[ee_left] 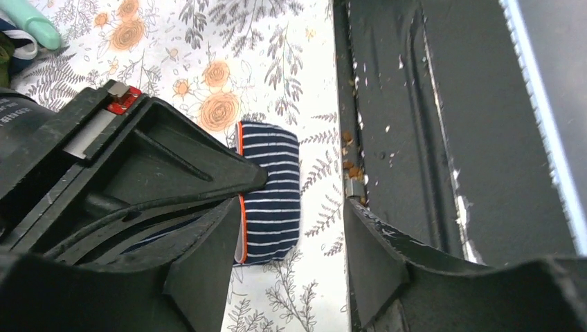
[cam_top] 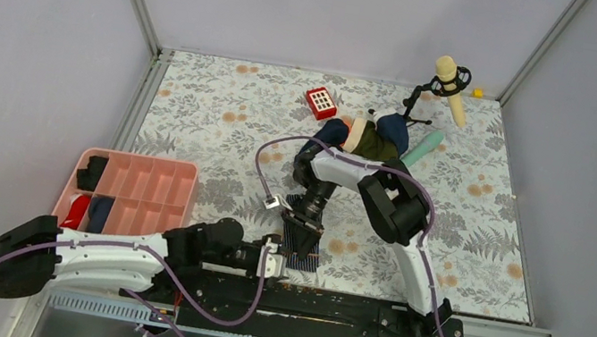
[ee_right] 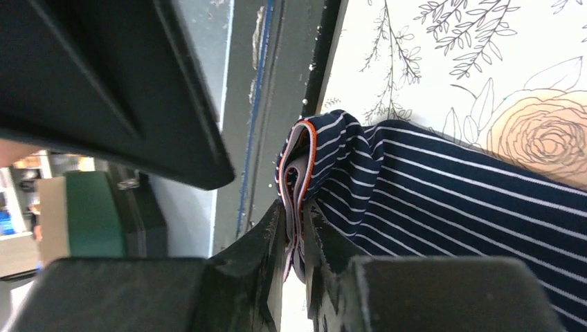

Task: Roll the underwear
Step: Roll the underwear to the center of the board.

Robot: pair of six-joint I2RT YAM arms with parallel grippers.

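The underwear (cam_top: pixel 305 246) is dark navy with thin pale stripes and an orange-edged waistband. It lies folded into a narrow strip on the floral table by the front edge. My right gripper (cam_top: pixel 301 231) reaches back over it and is shut on its bunched waistband edge; in the right wrist view my right gripper (ee_right: pixel 296 235) pinches the layered band, and the striped cloth (ee_right: pixel 450 200) spreads to the right. My left gripper (cam_top: pixel 279 265) is open and empty just in front of it. In the left wrist view the underwear (ee_left: pixel 273 190) lies beyond the spread jaws of my left gripper (ee_left: pixel 287 277).
A pink compartment tray (cam_top: pixel 158 173) with dark and red items stands at the left. A red device (cam_top: pixel 321 101), a pile of garments (cam_top: pixel 372 137), a teal tube (cam_top: pixel 423 148) and a microphone on a stand (cam_top: pixel 451 84) are at the back. A black rail (cam_top: pixel 336 306) runs along the front edge.
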